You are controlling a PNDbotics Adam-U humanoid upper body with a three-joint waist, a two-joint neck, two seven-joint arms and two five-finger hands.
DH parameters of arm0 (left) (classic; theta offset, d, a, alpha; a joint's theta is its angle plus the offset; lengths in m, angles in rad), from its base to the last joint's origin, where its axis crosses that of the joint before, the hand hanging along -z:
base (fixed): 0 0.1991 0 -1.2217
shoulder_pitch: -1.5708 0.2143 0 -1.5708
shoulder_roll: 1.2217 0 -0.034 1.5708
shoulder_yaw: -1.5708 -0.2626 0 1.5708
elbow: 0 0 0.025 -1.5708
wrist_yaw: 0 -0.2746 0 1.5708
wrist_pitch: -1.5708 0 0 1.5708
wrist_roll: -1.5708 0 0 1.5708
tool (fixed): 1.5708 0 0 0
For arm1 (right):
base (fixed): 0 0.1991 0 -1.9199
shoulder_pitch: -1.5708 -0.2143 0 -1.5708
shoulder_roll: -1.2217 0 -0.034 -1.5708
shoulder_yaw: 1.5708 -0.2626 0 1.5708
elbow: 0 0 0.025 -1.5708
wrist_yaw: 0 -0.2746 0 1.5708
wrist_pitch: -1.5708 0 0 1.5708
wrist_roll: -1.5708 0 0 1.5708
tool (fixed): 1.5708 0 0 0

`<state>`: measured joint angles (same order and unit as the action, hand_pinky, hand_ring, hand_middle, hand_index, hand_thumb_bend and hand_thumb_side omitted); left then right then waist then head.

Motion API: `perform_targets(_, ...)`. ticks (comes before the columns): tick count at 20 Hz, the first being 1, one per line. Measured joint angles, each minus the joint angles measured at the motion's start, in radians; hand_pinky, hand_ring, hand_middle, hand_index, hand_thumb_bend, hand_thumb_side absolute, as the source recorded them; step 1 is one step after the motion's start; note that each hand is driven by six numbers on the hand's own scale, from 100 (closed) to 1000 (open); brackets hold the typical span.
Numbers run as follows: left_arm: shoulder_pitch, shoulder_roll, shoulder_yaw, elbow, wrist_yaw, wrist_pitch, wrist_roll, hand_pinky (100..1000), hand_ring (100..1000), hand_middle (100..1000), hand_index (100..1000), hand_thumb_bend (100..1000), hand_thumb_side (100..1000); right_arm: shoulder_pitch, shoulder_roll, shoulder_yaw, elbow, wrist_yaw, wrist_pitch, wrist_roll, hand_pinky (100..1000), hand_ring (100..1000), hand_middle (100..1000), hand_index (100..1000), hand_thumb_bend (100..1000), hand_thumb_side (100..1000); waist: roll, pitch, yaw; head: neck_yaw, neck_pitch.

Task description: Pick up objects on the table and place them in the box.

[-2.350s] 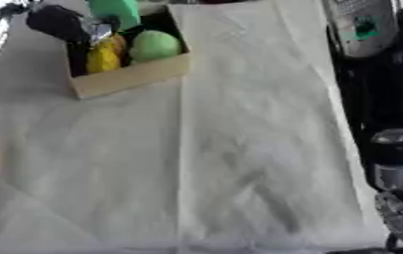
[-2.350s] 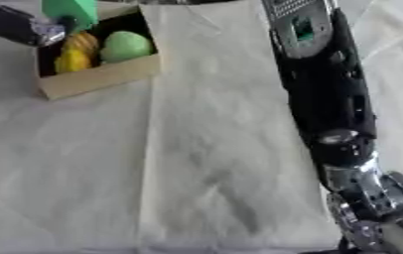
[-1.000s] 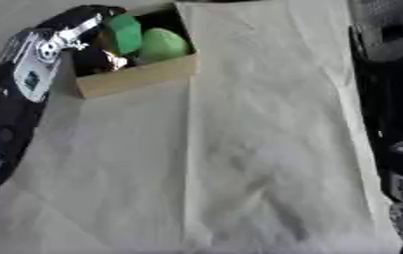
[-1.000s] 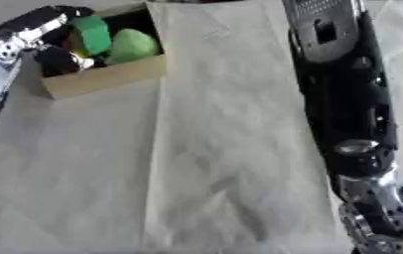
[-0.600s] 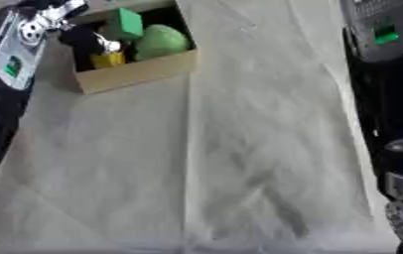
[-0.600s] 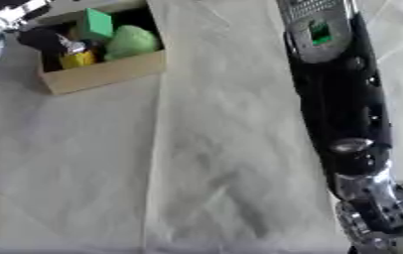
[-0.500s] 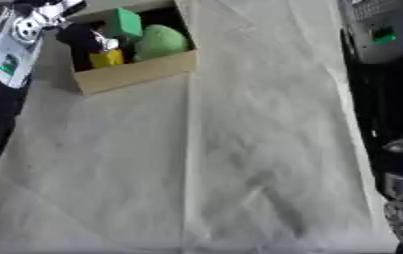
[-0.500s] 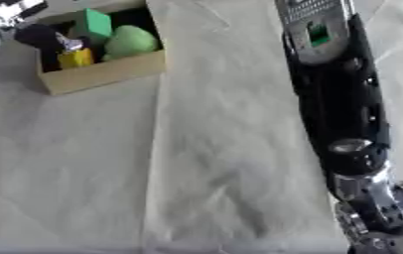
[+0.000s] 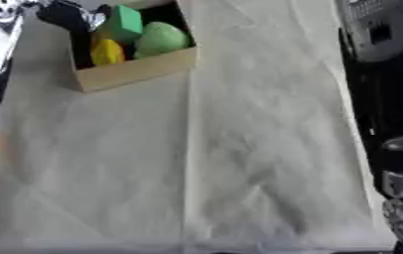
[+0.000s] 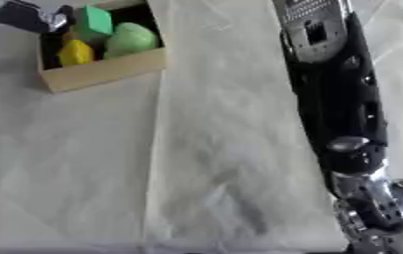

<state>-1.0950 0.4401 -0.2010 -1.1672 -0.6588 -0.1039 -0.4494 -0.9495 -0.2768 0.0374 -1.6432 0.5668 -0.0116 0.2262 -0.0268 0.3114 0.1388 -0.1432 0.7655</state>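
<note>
Four objects fill the box [image 9: 135, 74].
Left hand [image 10: 27, 17], fingers' state unclear, could snag the box's far-left rim.

Table covered by pale cloth [image 9: 239, 149], matt, creased with fold lines. Box [image 9: 135, 72] looks like plain brown cardboard, matt. Inside it, among others: green block [image 9: 122, 22], smooth, matt; pale green rounded object [image 9: 162, 39], smooth, slight soft sheen; yellow object [image 9: 107, 51], smooth, a bit glossy. Left hand [image 10: 31, 17] at the box's far left corner, black plastic with shiny silver metal parts. Right arm [image 10: 335, 99] is black, semi-gloss casing; silver metal joint near the elbow; right hand [image 10: 378, 213] grey metallic, glossy.
</note>
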Motion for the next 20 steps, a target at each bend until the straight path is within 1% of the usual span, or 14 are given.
perform_targets(3, 0.056, 0.087, -0.013, -0.115, 0.071, 0.015, -0.013, 921, 960, 813, 901, 250, 154, 0.001, -0.002, 0.0, -0.001, 0.0, 0.001, -0.001, 706, 785, 709, 903, 100, 430, 0.001, -0.002, 0.007, -0.004, 0.0)
perform_targets(5, 0.096, 0.143, -0.013, -0.189, 0.114, 0.029, -0.016, 921, 964, 834, 894, 264, 150, 0.003, -0.002, 0.0, -0.002, 0.001, 0.001, -0.001, 706, 785, 710, 903, 100, 430, 0.002, -0.005, 0.01, -0.005, 0.0)
perform_targets(8, 0.158, 0.218, -0.014, -0.282, 0.165, 0.05, -0.023, 923, 968, 849, 887, 289, 169, 0.009, -0.005, -0.001, -0.002, 0.002, 0.002, -0.002, 706, 785, 710, 903, 100, 431, 0.002, -0.009, 0.014, -0.004, 0.0)
perform_targets(12, 0.252, 0.31, -0.021, -0.376, 0.213, 0.065, -0.043, 925, 967, 854, 895, 326, 206, 0.009, -0.01, -0.001, -0.005, 0.003, 0.005, -0.004, 707, 785, 711, 903, 100, 441, 0.002, -0.013, 0.018, 0.0, 0.0)
perform_targets(13, 0.278, 0.333, -0.023, -0.396, 0.224, 0.067, -0.049, 925, 968, 855, 897, 334, 216, 0.009, -0.01, -0.001, -0.006, 0.003, 0.005, -0.004, 707, 785, 711, 903, 100, 431, 0.002, -0.014, 0.019, 0.001, 0.0)
perform_targets(15, 0.327, 0.373, -0.024, -0.441, 0.242, 0.069, -0.06, 926, 969, 855, 899, 334, 225, 0.01, -0.01, -0.002, -0.007, 0.003, 0.006, -0.004, 707, 785, 711, 903, 100, 432, 0.002, -0.016, 0.021, 0.005, 0.0)
perform_targets(16, 0.349, 0.39, -0.024, -0.461, 0.249, 0.07, -0.065, 928, 971, 857, 903, 329, 257, 0.01, -0.01, -0.003, -0.007, 0.003, 0.006, -0.005, 707, 785, 711, 903, 100, 433, 0.002, -0.016, 0.022, 0.009, 0.0)
perform_targets(20, 0.416, 0.435, -0.023, -0.522, 0.284, 0.073, -0.088, 927, 971, 853, 901, 320, 302, 0.01, -0.01, -0.006, -0.009, 0.003, 0.008, -0.006, 707, 785, 711, 903, 100, 433, 0.002, -0.019, 0.025, 0.03, 0.0)
